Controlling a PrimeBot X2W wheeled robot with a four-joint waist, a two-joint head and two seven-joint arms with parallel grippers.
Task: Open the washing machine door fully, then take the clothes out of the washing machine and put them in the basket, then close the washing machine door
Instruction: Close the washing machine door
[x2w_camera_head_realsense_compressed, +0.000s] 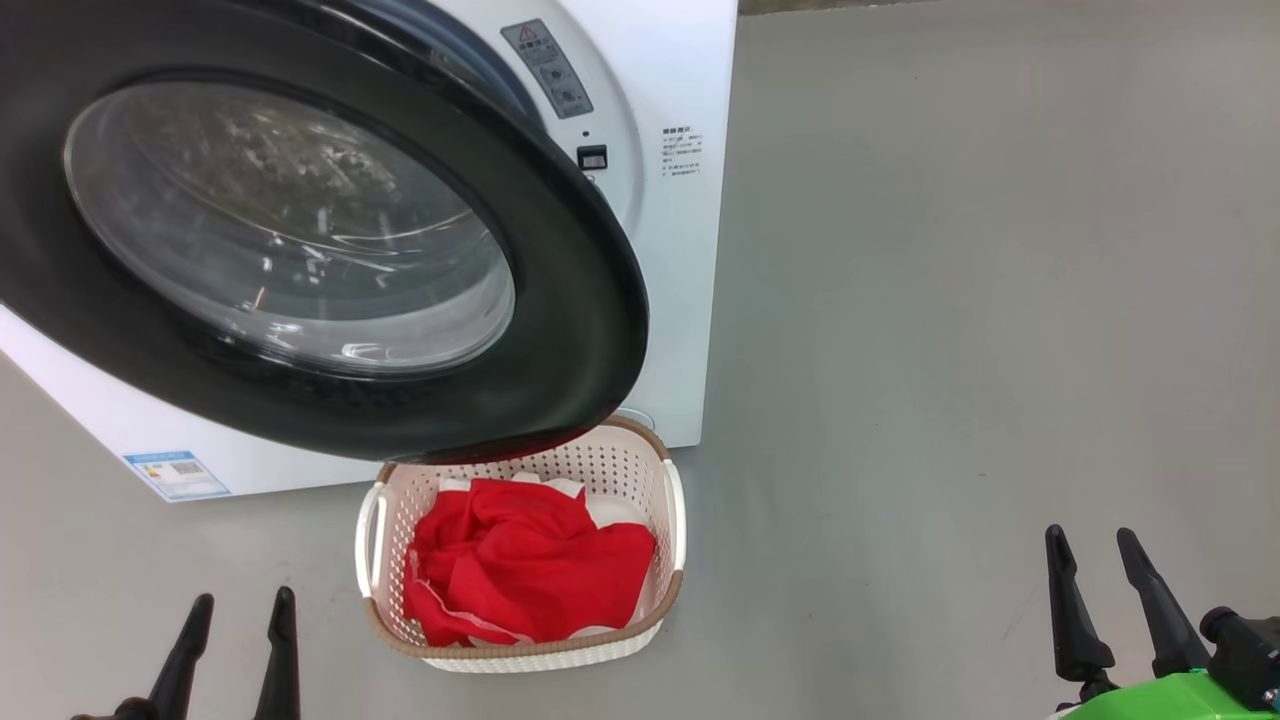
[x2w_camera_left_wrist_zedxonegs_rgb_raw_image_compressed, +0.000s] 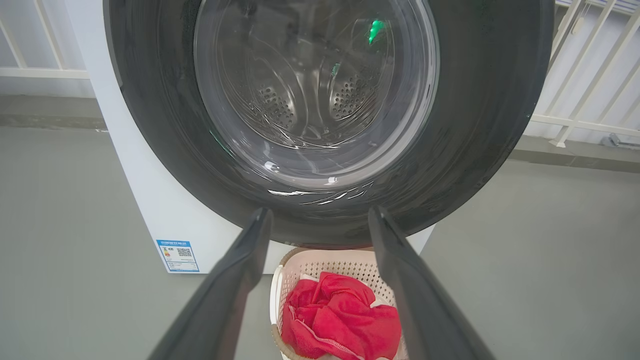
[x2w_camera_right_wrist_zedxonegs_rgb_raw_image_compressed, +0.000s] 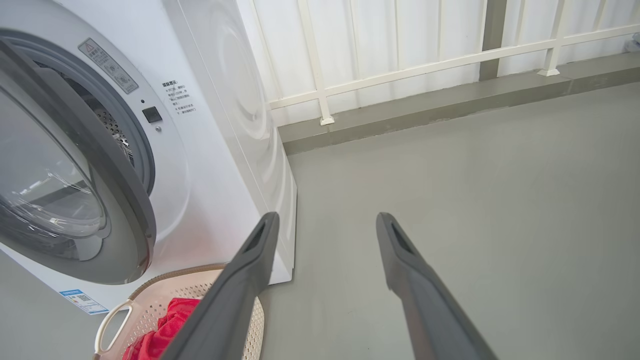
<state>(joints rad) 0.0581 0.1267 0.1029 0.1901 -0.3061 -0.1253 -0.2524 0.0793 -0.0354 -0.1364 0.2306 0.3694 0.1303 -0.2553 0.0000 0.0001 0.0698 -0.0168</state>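
The head view looks steeply down from above the door (x2w_camera_head_realsense_compressed: 560, 300) onto the basket (x2w_camera_head_realsense_compressed: 676, 515) and grey floor (x2w_camera_head_realsense_compressed: 950, 300). The left wrist view sits low and close, facing the door glass head-on between the fingers of the left tool (x2w_camera_left_wrist_zedxonegs_rgb_raw_image_compressed: 320, 210). The right wrist view faces the washing machine (x2w_camera_right_wrist_zedxonegs_rgb_raw_image_compressed: 220, 125) at its right front corner, with a white railing (x2w_camera_right_wrist_zedxonegs_rgb_raw_image_compressed: 311, 50) behind. All three views share the door and basket.

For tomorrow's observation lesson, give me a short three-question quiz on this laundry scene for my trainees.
1. True or false: the red clothes lie in the basket.
2. The washing machine door is: A latched shut; B standing open; C taken off its hinges.
3. Fill in: the left gripper and the right gripper are both ____, holding nothing.
Key: 1 true; 2 B; 3 open.
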